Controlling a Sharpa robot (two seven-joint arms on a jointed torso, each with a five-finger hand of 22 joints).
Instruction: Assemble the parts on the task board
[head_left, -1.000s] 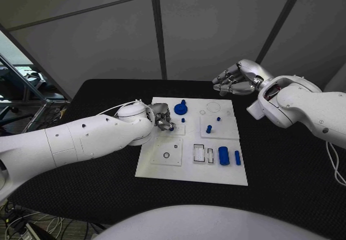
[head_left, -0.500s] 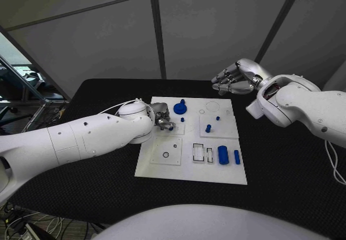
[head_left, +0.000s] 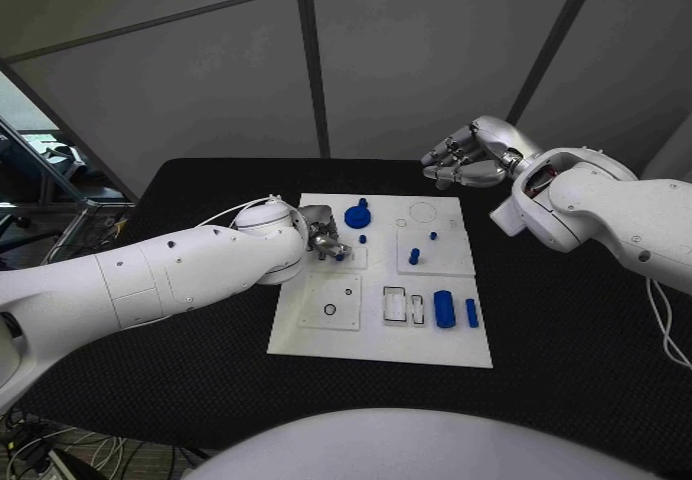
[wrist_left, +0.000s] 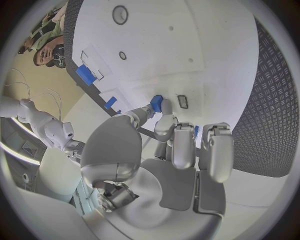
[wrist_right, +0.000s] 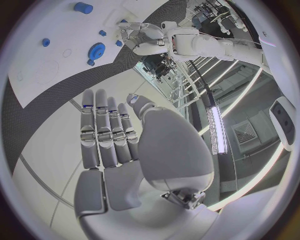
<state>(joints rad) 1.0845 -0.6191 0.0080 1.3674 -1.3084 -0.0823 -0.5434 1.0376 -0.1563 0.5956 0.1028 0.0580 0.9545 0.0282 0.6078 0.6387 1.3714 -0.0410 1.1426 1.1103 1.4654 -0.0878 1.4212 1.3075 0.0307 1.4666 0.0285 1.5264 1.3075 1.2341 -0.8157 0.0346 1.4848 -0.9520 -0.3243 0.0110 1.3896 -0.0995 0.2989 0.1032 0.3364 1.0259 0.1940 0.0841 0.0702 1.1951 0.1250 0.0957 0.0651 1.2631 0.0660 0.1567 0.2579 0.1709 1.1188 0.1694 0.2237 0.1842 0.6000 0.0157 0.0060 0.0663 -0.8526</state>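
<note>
The white task board (head_left: 382, 335) lies in the middle of the black table. My left hand (head_left: 325, 240) hovers over the board's left half and pinches a small blue part (wrist_left: 156, 103) between thumb and finger, close above the board (wrist_left: 187, 50) beside a small rectangular slot (wrist_left: 182, 101). A blue gear (head_left: 358, 215) stands at the board's far side, with small blue pegs (head_left: 414, 256) near it. A blue cylinder (head_left: 444, 309) and a blue bar (head_left: 472, 313) lie at the near right. My right hand (head_left: 464, 160) is raised beyond the board's far right corner, and its fingers (wrist_right: 106, 135) are stretched out around nothing.
Empty recesses (head_left: 395, 304) and a round hole (head_left: 330, 310) mark the board's near half, and a ring outline (head_left: 421, 211) its far right. Black table (head_left: 577, 330) surrounds the board on all sides. Grey wall panels stand behind the table.
</note>
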